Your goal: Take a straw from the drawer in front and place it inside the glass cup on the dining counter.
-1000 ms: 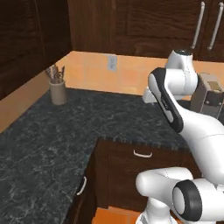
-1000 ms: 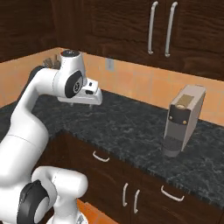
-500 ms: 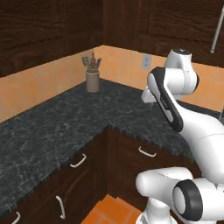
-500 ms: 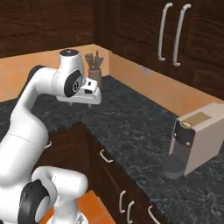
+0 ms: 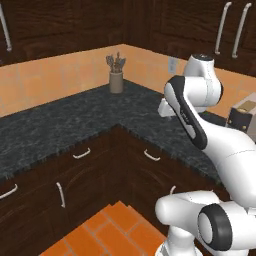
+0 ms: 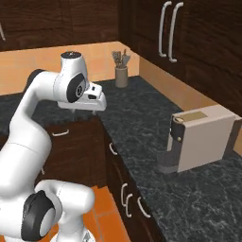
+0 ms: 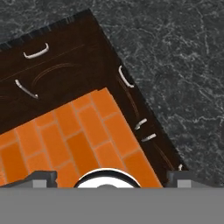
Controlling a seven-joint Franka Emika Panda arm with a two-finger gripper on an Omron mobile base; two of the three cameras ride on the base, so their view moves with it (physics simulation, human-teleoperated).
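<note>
Seemingly the robot is backing away from the corner cabinets, its pincer [image 7: 109,175] hanging wide and empty over the orange floor, the drawer [image 5: 150,157] closed, needing opening; straw location unknowable.

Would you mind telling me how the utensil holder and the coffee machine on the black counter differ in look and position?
The utensil holder is a small grey-brown cylinder with utensils sticking up from it; the coffee machine is a much larger beige box with a dark front. The utensil holder stands far back in the corner by the orange wall, the coffee machine nearer the camera. Both rest on the black speckled counter.
</note>
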